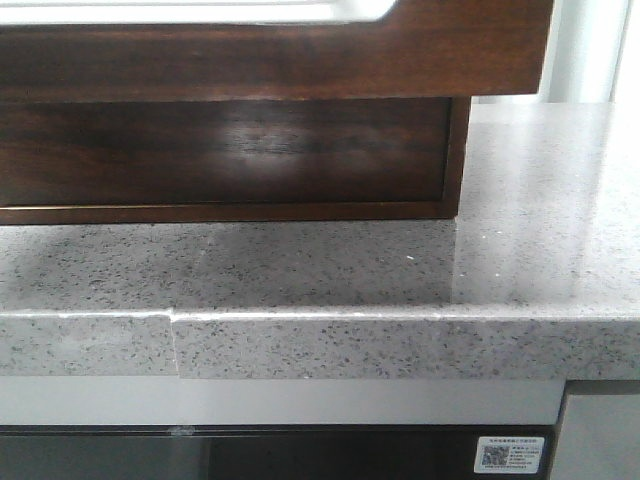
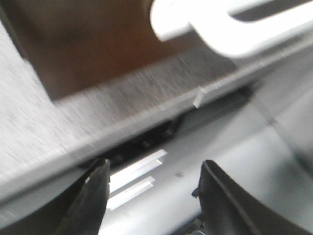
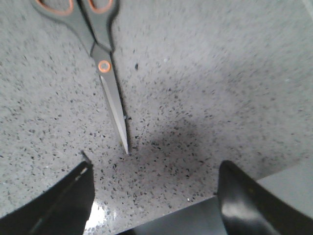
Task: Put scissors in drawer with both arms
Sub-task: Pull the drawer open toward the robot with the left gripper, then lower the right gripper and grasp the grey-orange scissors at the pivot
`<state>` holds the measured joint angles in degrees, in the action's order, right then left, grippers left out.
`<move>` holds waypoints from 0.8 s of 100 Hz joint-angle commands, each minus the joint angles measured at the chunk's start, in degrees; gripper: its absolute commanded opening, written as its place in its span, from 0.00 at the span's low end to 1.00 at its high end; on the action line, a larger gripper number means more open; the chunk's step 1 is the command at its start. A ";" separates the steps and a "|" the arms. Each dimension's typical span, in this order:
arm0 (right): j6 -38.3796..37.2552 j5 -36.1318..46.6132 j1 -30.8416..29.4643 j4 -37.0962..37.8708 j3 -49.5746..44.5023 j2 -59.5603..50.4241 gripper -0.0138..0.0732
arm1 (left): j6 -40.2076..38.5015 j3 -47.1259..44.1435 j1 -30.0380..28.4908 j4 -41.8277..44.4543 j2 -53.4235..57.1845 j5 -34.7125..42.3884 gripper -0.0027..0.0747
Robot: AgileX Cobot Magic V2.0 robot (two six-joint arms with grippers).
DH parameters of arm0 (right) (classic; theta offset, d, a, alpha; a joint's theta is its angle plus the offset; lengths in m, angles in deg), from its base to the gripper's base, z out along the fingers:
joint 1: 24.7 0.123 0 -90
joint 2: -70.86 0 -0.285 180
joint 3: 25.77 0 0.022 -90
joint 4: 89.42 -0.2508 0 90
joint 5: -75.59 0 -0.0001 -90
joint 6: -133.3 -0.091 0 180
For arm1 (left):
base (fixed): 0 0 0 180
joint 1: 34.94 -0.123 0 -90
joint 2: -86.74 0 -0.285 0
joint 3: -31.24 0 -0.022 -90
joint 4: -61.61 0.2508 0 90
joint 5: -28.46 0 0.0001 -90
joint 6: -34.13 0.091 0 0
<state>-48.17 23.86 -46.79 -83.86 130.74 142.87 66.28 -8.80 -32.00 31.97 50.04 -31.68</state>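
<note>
Dark brown wooden drawer (image 1: pixel 230 150) on countertop (image 1: pixel 400 290), scissors (image 3: pixel 100 58) outside it

Daylight from behind, one sharp view, one smeared.

In the front view the drawer (image 1: pixel 300 60) is glossy, with a pale sheen on the dark panel below it and blown-out white at its cutout; the counter (image 1: pixel 520 220) glares brightly on the right and holds a soft shadow under the box. The left wrist view is streaked with blur, its white shapes overexposed, the left tool (image 2: pixel 151 196) dark. The right wrist view is clearer: scissors (image 3: pixel 105 63) fairly crisp, a diffuse shadow on the speckled stone, the right tool (image 3: pixel 154 196) soft and unlit.
</note>
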 commanded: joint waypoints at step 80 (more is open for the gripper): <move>17.28 -10.96 0.05 -9.71 26.90 32.57 0.61 | -0.40 2.67 3.22 -1.04 -0.29 26.43 0.51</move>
<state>-32.68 14.01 -46.91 -93.11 154.42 175.88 66.27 -8.13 -29.18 32.86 50.04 -9.50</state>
